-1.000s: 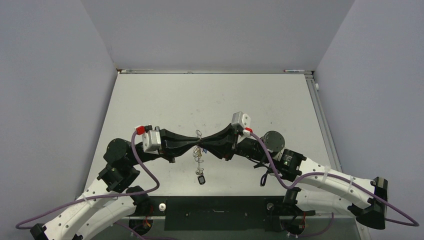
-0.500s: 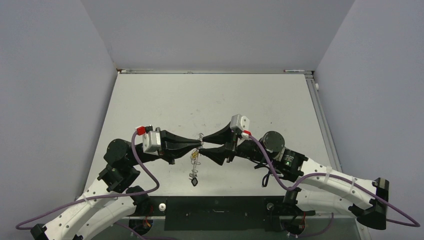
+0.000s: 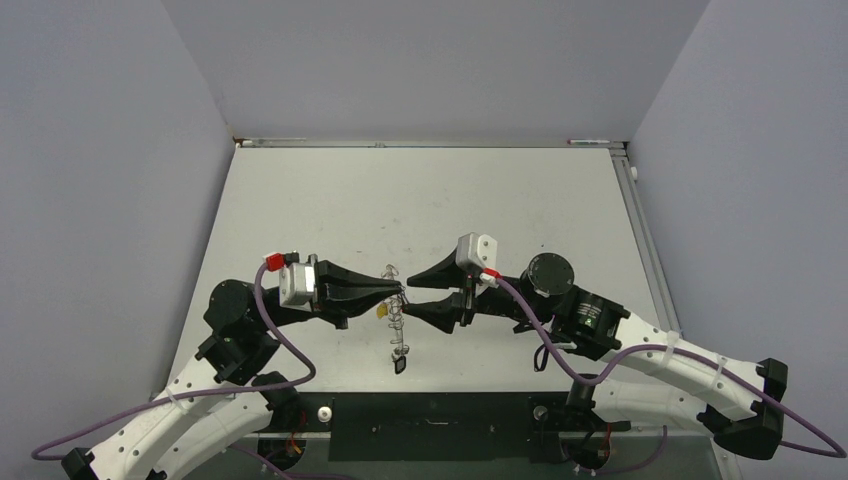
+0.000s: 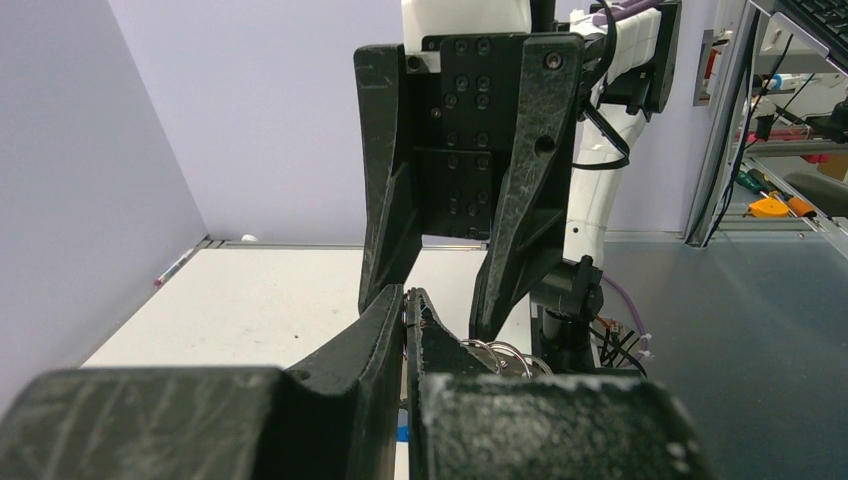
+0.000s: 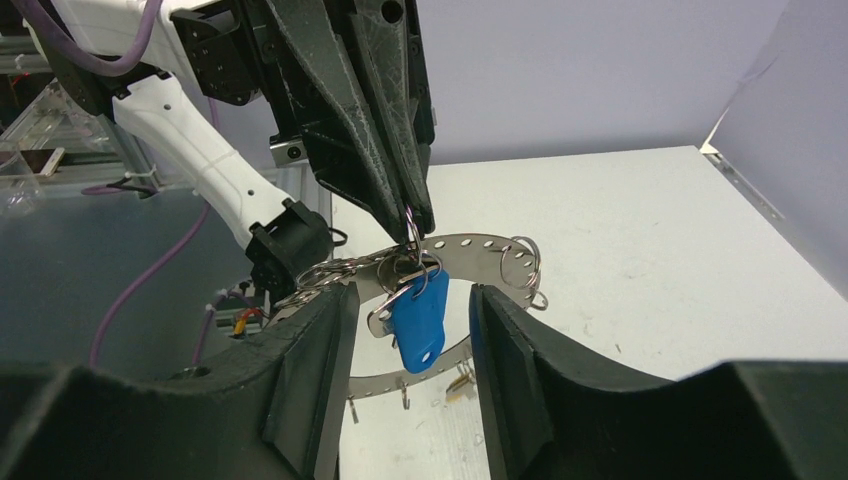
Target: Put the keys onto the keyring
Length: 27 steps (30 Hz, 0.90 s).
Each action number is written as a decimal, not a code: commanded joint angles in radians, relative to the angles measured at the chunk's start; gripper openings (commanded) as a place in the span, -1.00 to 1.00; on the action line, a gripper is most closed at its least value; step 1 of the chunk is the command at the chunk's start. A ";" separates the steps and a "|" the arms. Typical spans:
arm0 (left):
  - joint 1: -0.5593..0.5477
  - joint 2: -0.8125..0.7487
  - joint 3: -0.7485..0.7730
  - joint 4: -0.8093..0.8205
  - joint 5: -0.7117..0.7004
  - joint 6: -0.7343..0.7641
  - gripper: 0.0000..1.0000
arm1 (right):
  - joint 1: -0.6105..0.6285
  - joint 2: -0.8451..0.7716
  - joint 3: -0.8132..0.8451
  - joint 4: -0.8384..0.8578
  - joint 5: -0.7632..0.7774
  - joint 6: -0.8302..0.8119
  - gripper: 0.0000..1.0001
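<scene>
Above the near middle of the white worktop point(image 3: 430, 200), two black grippers meet tip to tip. The left gripper point(image 3: 399, 290) is closed, pinching the top of the keyring point(image 5: 478, 244), a thin silvery hoop held in the air with small split rings, a blue-headed key point(image 5: 420, 318) and a yellow-headed key point(image 3: 383, 311) hanging from it. The right gripper point(image 3: 412, 297) is open, its two fingers on either side of the blue-headed key without touching it, while more keys point(image 3: 399, 345) dangle below towards the near edge.
</scene>
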 commanded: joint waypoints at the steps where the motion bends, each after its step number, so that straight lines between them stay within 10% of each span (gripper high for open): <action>1: 0.006 -0.007 0.007 0.101 0.015 -0.021 -1.00 | -0.006 0.023 0.046 0.023 -0.052 -0.021 -0.12; 27: 0.007 -0.010 0.008 0.110 0.021 -0.032 -1.00 | -0.049 0.053 0.082 0.084 -0.121 -0.024 -0.42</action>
